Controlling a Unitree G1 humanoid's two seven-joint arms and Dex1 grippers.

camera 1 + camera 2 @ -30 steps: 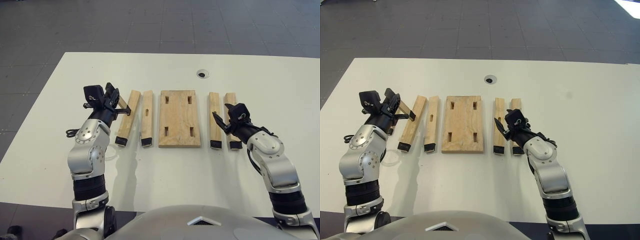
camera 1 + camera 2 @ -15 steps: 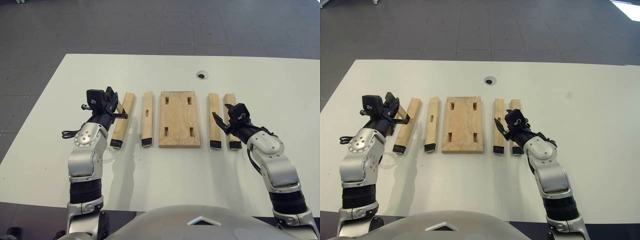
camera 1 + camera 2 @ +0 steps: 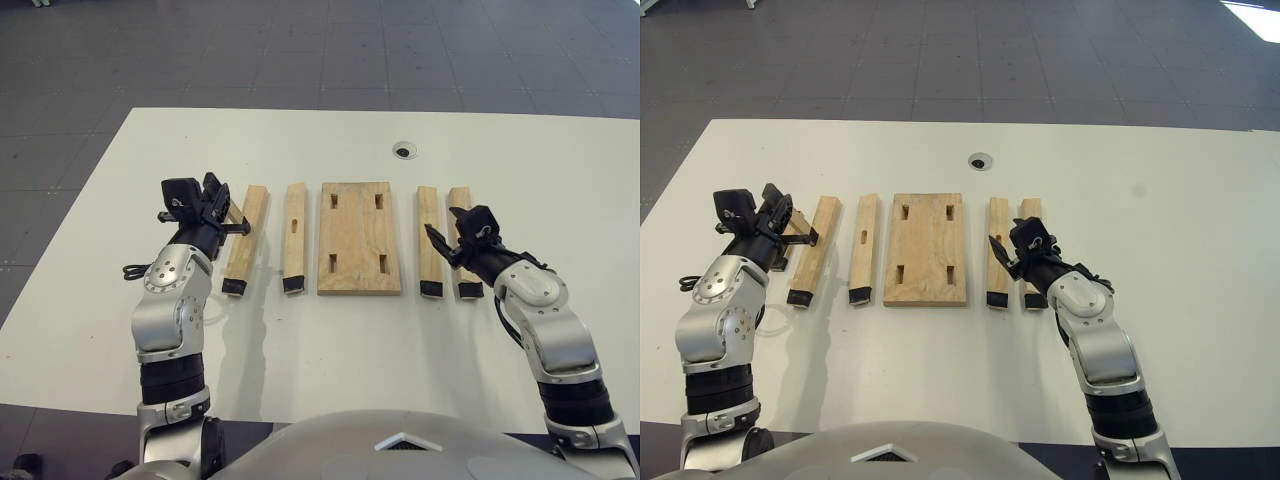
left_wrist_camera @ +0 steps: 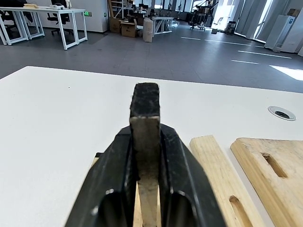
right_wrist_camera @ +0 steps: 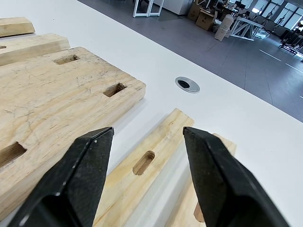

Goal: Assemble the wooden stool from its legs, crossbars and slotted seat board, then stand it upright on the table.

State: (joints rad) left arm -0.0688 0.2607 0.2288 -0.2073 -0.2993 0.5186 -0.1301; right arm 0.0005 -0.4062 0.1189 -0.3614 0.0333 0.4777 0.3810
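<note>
Centre of the frame: slotted seat board (image 3: 357, 237), lying flat on the white table (image 3: 560, 160). All four slots are showing and nothing is plugged into them yet.
Left of the board: two legs lying flat with a gap between them. The slotted left leg (image 3: 294, 237) is nearer the board. The outer left leg (image 3: 245, 240) sits a bit tilted. Both have their black ends toward the bottom of the frame.
Right of the board: inner right leg (image 3: 429, 240) and outer right leg (image 3: 461, 235), close together and flat, black ends toward the bottom too.
My left gripper (image 4: 145, 132): over at the left of the frame, just beside the outer left leg. My fingers are squeezed tight on a thin wooden bar (image 4: 146, 161), and its black cap pokes out past my fingertips.
My right gripper (image 5: 147, 135): fingers partly open with nothing in them, hovering low over the right pair of legs. From the wrist cam, the inner right leg's slot sits right in the gap between my fingers.
Upper middle of the table: round cable hole (image 3: 404, 150), well apart from the wood.
Stool status: not assembled. Everything except the bar I'm holding is lying flat.
</note>
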